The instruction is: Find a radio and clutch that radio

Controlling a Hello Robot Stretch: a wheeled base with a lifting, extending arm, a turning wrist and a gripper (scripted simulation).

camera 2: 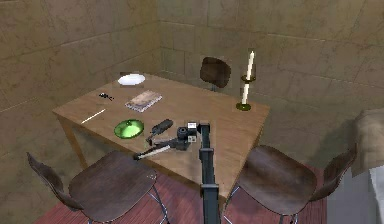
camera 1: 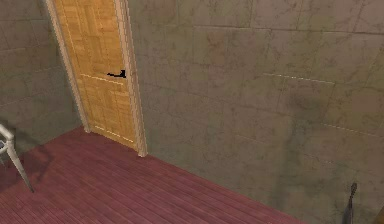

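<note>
In the arm side view, one wooden table [camera 2: 232, 132] is shown with three dark brown chairs around it. One far chair [camera 2: 213, 70] stands behind the far edge. One near-left chair [camera 2: 100, 185] and one near-right chair [camera 2: 275, 175] stand at the near edge.

The following are counted on the tabletop:
- One white plate [camera 2: 131, 79] at the far left.
- One green bowl [camera 2: 128, 128] toward the near edge.
- One flat pale rectangular item [camera 2: 144, 100] between the plate and the bowl; any print on it is too small to be read.
- One small dark item [camera 2: 104, 96] and one thin pale stick [camera 2: 92, 116] at the left.
- One white candle [camera 2: 250, 65] in a dark candlestick [camera 2: 244, 103] at the far right.
- One small dark box-like object [camera 2: 160, 126] just right of the green bowl; whether it is the radio cannot be determined.

The arm [camera 2: 208, 178] rises from the near edge. The gripper [camera 2: 150, 150] is positioned near the dark box-like object. How the fingers are set cannot be determined, nor whether anything is held.

In the forward view, one wooden door [camera 1: 95, 60] with one black handle [camera 1: 117, 73] is set in a stone wall [camera 1: 250, 100] above a reddish floor [camera 1: 120, 185]. One metal leg [camera 1: 12, 152] is seen at the left edge.
</note>
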